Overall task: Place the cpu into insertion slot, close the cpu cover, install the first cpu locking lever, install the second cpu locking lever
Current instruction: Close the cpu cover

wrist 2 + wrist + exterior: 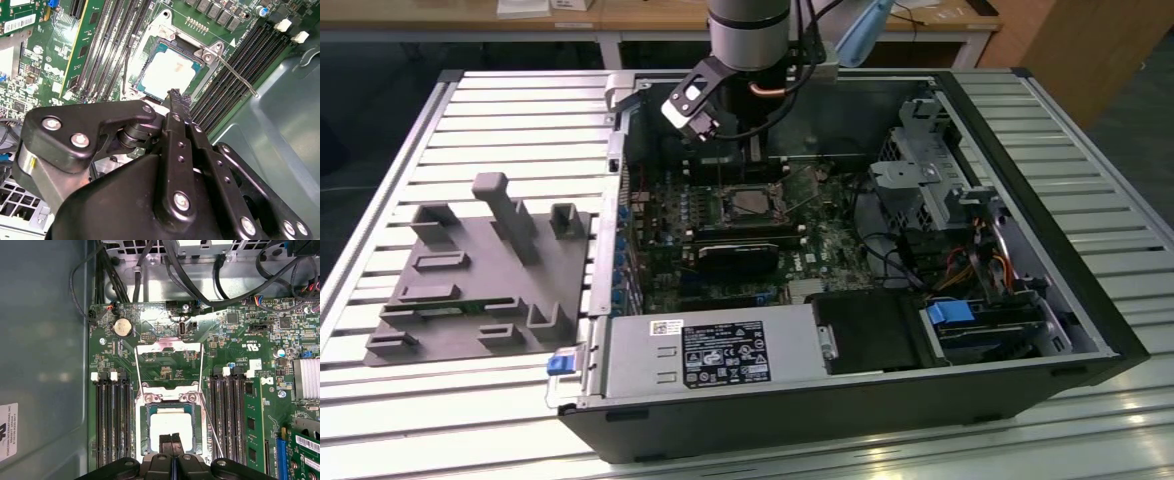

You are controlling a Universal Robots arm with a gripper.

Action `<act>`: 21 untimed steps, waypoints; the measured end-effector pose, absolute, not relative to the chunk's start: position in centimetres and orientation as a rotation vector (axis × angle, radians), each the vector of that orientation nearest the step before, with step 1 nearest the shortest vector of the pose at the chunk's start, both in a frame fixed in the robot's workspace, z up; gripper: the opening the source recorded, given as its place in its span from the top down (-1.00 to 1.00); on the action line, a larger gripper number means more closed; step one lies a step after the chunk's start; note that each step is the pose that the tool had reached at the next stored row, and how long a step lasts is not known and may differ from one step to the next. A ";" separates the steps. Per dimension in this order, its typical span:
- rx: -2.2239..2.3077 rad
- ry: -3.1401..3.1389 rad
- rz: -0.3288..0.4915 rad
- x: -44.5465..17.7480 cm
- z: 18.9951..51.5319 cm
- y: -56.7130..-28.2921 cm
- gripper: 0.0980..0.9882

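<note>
Looks one step done: silvery square cpu (170, 426) seated in the silver-rimmed square insertion slot (144, 412), black gripper (171, 440) pinched shut, empty, just above it; leaves the thin silvery cpu cover (170, 346), raised open beside the slot, and both wire levers (211, 427).

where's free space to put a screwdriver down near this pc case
Bare table slats around the grey fixture and at the exterior view's right of the case. Inside is crowded: gripper over the insertion slot, cables by the drive cage.
</note>
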State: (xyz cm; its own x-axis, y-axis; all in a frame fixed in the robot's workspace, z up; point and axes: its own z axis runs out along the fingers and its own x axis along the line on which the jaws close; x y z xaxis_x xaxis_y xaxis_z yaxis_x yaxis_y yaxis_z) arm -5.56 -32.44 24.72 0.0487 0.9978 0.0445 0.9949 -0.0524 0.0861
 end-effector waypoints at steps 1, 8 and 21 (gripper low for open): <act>2.252 2.140 0.143 -5.6 24.7 -32.4 0.98; 2.252 2.140 0.142 -5.6 24.9 -32.4 0.98; 2.252 2.140 0.142 -5.4 26.3 -32.4 0.98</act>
